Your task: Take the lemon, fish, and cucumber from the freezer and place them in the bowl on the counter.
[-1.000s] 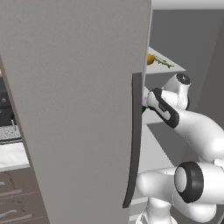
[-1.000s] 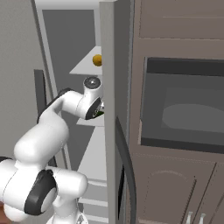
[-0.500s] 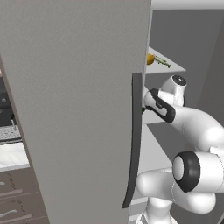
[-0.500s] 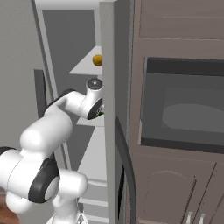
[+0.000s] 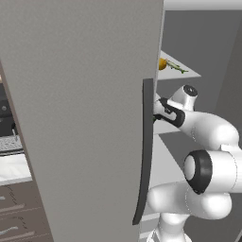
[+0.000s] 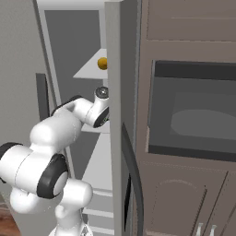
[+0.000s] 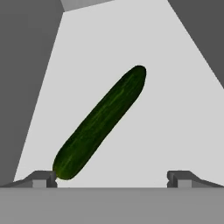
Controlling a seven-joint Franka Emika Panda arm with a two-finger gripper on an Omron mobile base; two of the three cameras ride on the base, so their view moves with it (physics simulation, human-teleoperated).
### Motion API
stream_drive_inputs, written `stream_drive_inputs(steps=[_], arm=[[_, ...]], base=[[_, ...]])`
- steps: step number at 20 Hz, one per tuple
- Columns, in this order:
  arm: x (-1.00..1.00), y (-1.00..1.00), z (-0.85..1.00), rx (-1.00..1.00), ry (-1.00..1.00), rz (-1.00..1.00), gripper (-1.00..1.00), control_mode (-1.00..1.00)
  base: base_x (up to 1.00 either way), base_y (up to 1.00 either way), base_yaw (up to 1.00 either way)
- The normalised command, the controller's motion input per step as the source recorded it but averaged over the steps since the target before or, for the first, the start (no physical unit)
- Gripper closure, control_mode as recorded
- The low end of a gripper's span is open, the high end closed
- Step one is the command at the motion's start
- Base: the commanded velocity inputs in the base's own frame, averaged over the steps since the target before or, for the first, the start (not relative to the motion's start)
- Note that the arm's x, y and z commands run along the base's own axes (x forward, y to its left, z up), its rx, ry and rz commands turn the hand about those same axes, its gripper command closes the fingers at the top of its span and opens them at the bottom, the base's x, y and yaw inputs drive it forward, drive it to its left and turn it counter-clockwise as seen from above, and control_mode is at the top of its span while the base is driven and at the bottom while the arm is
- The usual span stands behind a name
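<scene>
**Open hand over cucumber on freezer shelf**

Far left in the left base view: a strip of white counter point(image 5: 12, 165) over grey-brown drawers. Next to it, the freezer point(image 5: 85, 108), broad flat grey door swung open, long dark vertical handle point(image 5: 144, 151) at its edge. Behind the handle, white arm point(image 5: 208, 130) reaching into the compartment at a pale shelf. On the shelf above, to the right: small round yellow-orange lemon point(image 5: 162, 64), with a thin greenish fish point(image 5: 176, 67) lying just beside it.

In the hand view: cucumber point(image 7: 101, 120), dark glossy green, faintly streaked, rounded at both ends, lying flat and diagonal on the pale shelf point(image 7: 175, 113), lower end at lower left, upper end toward top centre. Hand point(image 7: 112, 177) spread wide, gripping nothing; left fingertip point(image 7: 40, 178) just beside the cucumber's lower end, contact impossible to judge; right fingertip point(image 7: 178, 177) well apart from it.
</scene>
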Motion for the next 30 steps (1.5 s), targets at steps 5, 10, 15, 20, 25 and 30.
stream_drive_inputs(steps=[5,10,15,20,25,30], arm=[[0.34,0.0,0.0,0.0,0.0,0.0,-1.0,-1.0],[0.2,0.0,-0.16,0.0,0.0,0.0,-1.0,-1.0],[0.09,0.0,-0.27,0.0,0.0,0.0,-1.0,-1.0],[0.2,0.0,-0.1,0.0,0.0,0.0,-1.0,-1.0],[0.22,0.0,-0.01,0.0,0.0,0.0,-1.0,-1.0],[0.21,0.0,0.0,0.0,0.0,0.0,-1.0,-1.0]], base=[[0.0,0.0,0.0],[0.0,0.0,0.0],[0.0,0.0,0.0],[0.0,0.0,0.0],[0.0,0.0,0.0],[0.0,0.0,0.0]])
